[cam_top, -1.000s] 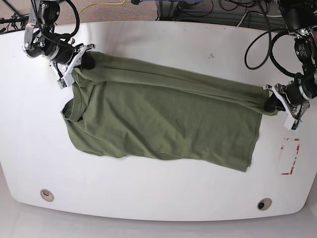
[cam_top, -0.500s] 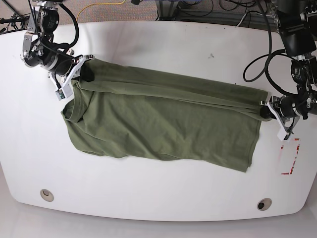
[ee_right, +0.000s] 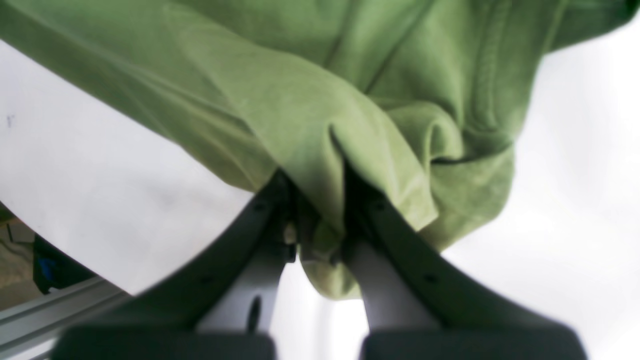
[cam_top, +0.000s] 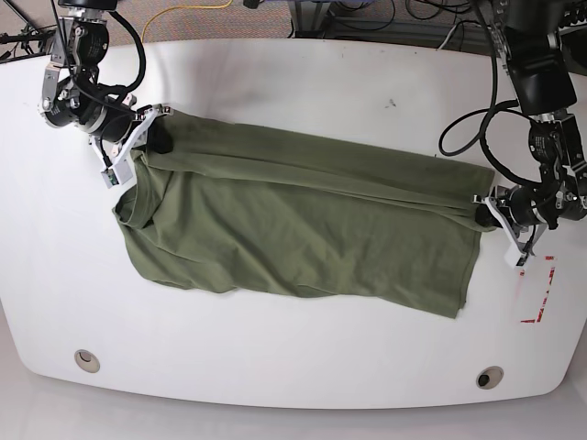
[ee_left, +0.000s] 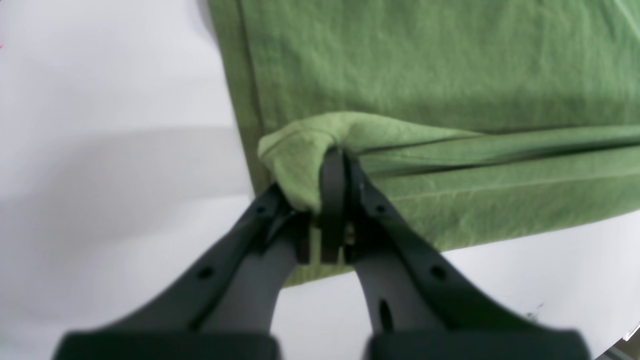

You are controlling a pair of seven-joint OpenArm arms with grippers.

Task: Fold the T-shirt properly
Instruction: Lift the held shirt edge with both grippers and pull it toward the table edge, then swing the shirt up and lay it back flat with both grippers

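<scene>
The olive-green T-shirt (cam_top: pixel 303 225) lies spread across the white table (cam_top: pixel 293 357), wrinkled, with its far edge pulled into a taut fold between both arms. My left gripper (cam_top: pixel 483 213) is shut on the shirt's right-hand corner (ee_left: pixel 305 150); the black fingers (ee_left: pixel 370 210) pinch a bunched hem. My right gripper (cam_top: pixel 158 136) is shut on the upper left corner near the collar, where cloth (ee_right: pixel 320 150) drapes over the fingers (ee_right: pixel 380 230). The collar (cam_top: pixel 128 206) sags below that grip.
Red tape marks (cam_top: pixel 541 293) lie on the table near the right edge, just below the left arm. Two round holes (cam_top: pixel 87 359) (cam_top: pixel 489 377) sit near the front edge. Cables (cam_top: pixel 468 110) hang behind the right-hand arm.
The arm at the base view's right has slid toward the front and inward with the shirt corner, lowering that end of the fold. The arm at the left shifted slightly; both grips held.
</scene>
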